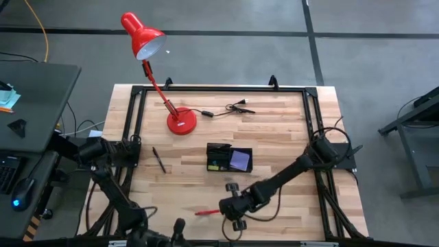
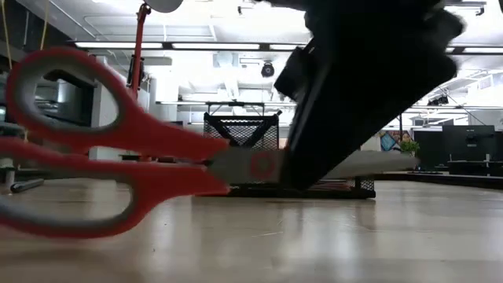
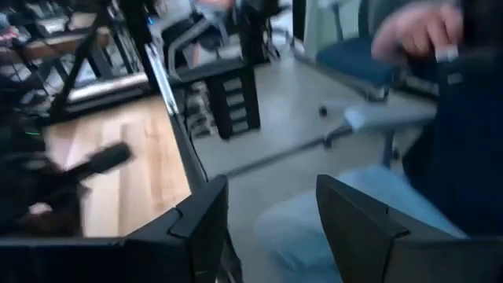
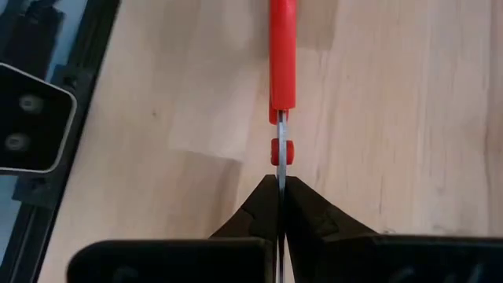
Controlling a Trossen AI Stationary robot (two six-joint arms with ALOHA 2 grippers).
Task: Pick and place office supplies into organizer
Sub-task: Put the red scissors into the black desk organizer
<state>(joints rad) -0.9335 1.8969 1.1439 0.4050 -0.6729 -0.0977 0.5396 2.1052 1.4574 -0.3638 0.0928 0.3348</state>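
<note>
Red-handled scissors [image 1: 206, 213] are near the table's near edge, their handles toward the table's left; they fill the low view [image 2: 118, 141]. My right gripper [image 1: 232, 208] is shut on them. The black organizer [image 1: 230, 159] stands mid-table with a purple sticky pad [image 1: 240, 160] in it. One black pen [image 1: 159, 160] lies flat to the organizer's left. My left gripper [image 1: 177, 228] is open and empty at the near edge; in its wrist view [image 3: 271, 212] it points past the table's edge. The pale pink pad does not show. My right gripper [image 4: 279, 185] pinches the scissors' closed blades [image 4: 280, 167] between its two fingers, just behind the red pivot. The fingers [image 2: 330, 118] slant down from above and lie across the blades. The scissors stand on edge, about level, handles [image 2: 94, 157] sticking out beyond the fingers.
A red desk lamp [image 1: 180, 121] stands at the back, with a black cable and plug [image 1: 233, 108] beside it. A black frame [image 1: 312, 116] rims the table. In the left wrist view a person [image 3: 448, 118] sits beyond the table.
</note>
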